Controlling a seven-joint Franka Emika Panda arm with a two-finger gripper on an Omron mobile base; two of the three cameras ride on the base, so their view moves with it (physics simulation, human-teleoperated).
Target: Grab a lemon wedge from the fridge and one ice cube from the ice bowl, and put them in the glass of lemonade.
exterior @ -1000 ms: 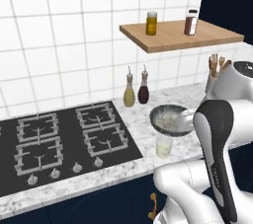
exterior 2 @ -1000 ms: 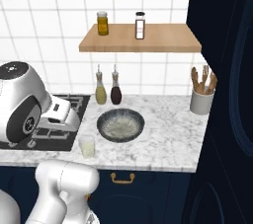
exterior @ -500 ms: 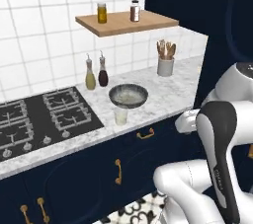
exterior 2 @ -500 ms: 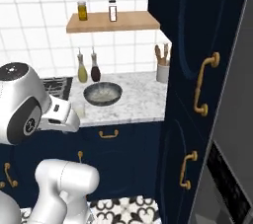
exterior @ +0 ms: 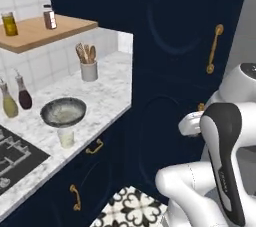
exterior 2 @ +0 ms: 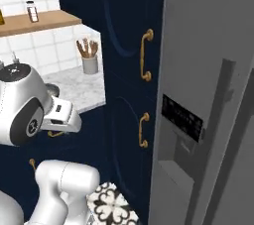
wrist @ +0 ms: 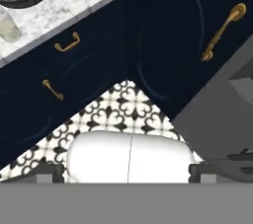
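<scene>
Two doors face us on the fridge [exterior 2: 208,95], shut. Square up, reach a dark handle. Ice bowl [exterior: 63,112] and glass of lemonade [exterior: 66,137] wait on the tabletop [exterior: 107,96]; claw's spread I cannot tell.

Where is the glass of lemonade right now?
The glass of lemonade stands on the marble counter at the left of the left base view, near the front edge, just in front of the ice bowl.
</scene>
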